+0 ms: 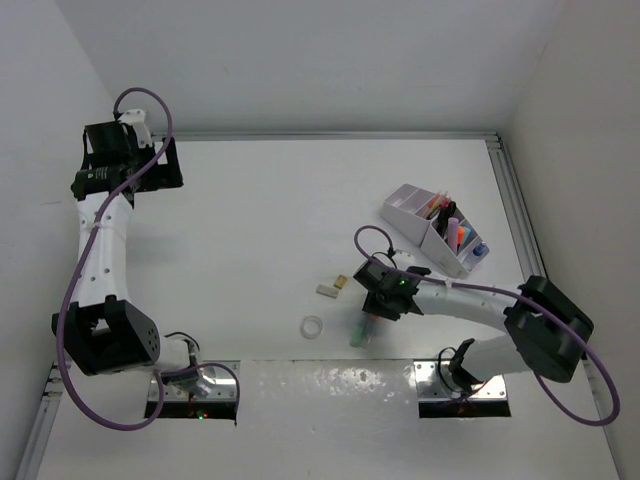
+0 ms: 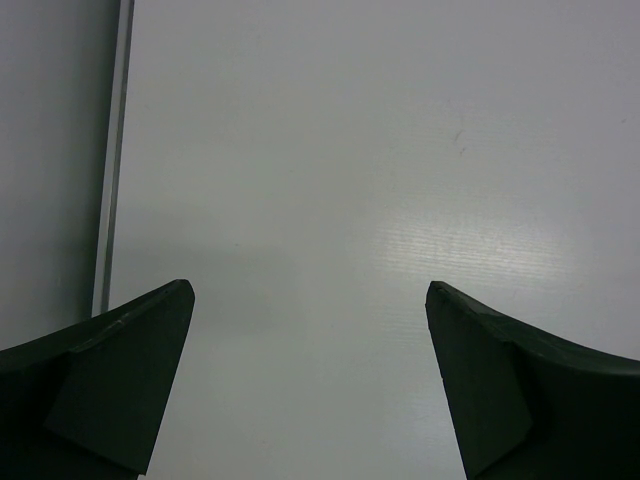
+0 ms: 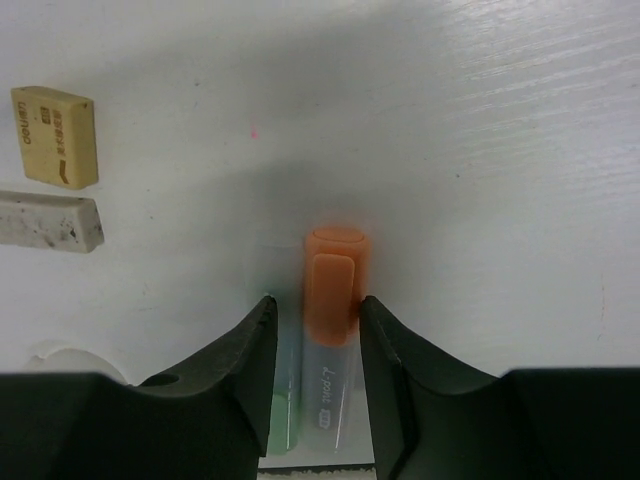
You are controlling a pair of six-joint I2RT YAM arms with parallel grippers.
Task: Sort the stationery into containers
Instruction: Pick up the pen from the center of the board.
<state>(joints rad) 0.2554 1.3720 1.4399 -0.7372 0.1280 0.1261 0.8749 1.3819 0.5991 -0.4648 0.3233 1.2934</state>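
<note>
While the left gripper hangs with its jaws spread wide over the bare table, the right gripper straddles an orange-capped highlighter lying flat, with a green item just beside it. The jaws do not clamp it yet. The organizer stands well apart.

The pale, divided organizer stood toward the table's far right side, with coloured pens upright in its compartments. A highlighter with an orange cap and clear barrel lay flat on the table, with a green marker just beside it, mostly hidden. To their left a beige eraser and a scuffed white eraser lay close together, and a clear tape ring lay flat nearer the front edge.
</note>
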